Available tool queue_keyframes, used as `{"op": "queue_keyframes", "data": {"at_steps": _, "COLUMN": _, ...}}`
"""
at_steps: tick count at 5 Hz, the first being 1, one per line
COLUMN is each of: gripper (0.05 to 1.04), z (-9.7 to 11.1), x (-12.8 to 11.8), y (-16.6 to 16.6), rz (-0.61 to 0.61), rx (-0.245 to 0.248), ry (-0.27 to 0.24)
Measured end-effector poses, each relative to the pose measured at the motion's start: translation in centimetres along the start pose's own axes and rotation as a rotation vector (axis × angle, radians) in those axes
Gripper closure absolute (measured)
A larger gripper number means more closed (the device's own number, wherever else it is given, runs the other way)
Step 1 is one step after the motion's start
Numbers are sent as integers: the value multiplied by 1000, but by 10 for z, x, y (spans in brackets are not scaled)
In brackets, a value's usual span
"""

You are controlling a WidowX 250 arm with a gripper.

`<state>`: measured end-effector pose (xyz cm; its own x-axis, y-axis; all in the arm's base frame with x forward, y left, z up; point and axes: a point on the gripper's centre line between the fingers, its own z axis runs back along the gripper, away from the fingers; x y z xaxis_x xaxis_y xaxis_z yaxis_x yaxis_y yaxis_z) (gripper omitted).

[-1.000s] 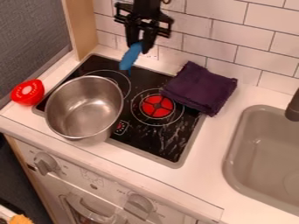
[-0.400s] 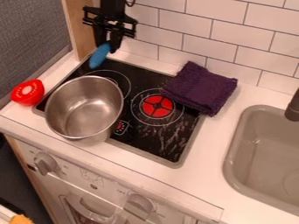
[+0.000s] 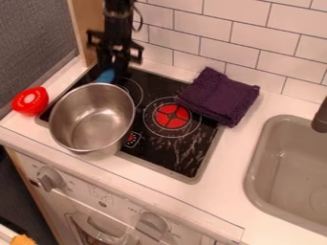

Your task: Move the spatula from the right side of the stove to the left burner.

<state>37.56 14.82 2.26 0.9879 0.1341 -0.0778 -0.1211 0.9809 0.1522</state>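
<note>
One black two-finger gripper (image 3: 114,66), at the far left of the stove (image 3: 195,155), between the wooden panel (image 3: 86,28) on its left and the tiled wall (image 3: 223,48) extending to the right; its fingers drawn narrow about the blue spatula (image 3: 106,75), which is held tilted over the stove's far left part, just at the far rim of the steel pot (image 3: 92,119); contact with the rim cannot be told; the pot's near side overhangs the stove's near edge; a band of dark glass lies between pot and purple towel (image 3: 218,95), with the red-centred burner (image 3: 172,116) set in it; the towel laid across the stove's far right edge and onto the white counter (image 3: 223,191); the left burner (image 3: 131,88) partly covered by the pot; the fingertips hard to make out, black against black; the spatula's upper part concealed by the gripper; the tap (image 3: 320,117) and the sink (image 3: 251,167) cut off at the right; an orange item (image 3: 23,239) cut off at the near left; the pot smooth, round and deep; the towel nubbly and folded; the stove glossy, with pale streaks at its near right; the red object (image 3: 30,101) rounded, white-centred, placed left of the pot.
</note>
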Motion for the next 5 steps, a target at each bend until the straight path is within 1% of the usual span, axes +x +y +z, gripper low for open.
{"op": "queue_keyframes", "data": {"at_steps": 1, "gripper": 662, "z": -12, "x": -9, "y": -8, "rz": -28, "rx": -22, "ry": -21}}
{"op": "queue_keyframes", "data": {"at_steps": 2, "gripper": 348, "z": -11, "x": -10, "y": -13, "rz": -62, "rx": -53, "ry": -63}}
{"op": "queue_keyframes", "data": {"at_steps": 3, "gripper": 114, "z": -6, "x": -14, "y": -13, "rz": -89, "rx": -108, "ry": -106}}
{"op": "queue_keyframes", "data": {"at_steps": 4, "gripper": 79, "z": 27, "x": -13, "y": -5, "rz": -80, "rx": -135, "ry": -202}}
{"op": "queue_keyframes", "data": {"at_steps": 5, "gripper": 83, "z": 35, "x": -15, "y": -2, "rz": -71, "rx": -140, "ry": -184}}
